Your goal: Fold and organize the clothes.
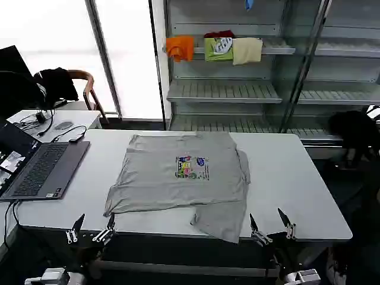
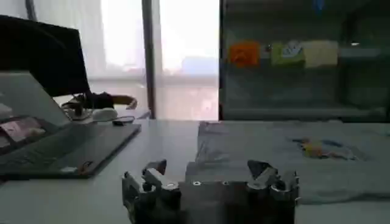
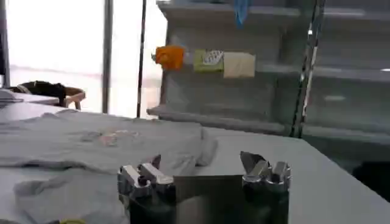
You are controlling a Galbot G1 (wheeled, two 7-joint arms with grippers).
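Grey T-shirt (image 1: 178,178) spread print-up mid-table (image 1: 297,178), partly folded, one end hanging off the near edge. Left gripper (image 1: 91,228) low at the near edge, just off the shirt's left corner, fingers parted, nothing between them. Right gripper (image 1: 272,225) likewise at the near edge, right of the hanging part, fingers spread and empty. Laptop (image 1: 44,169) open on the left. Orange, green and cream folded garments (image 1: 215,48) on the rear shelf (image 1: 222,92).
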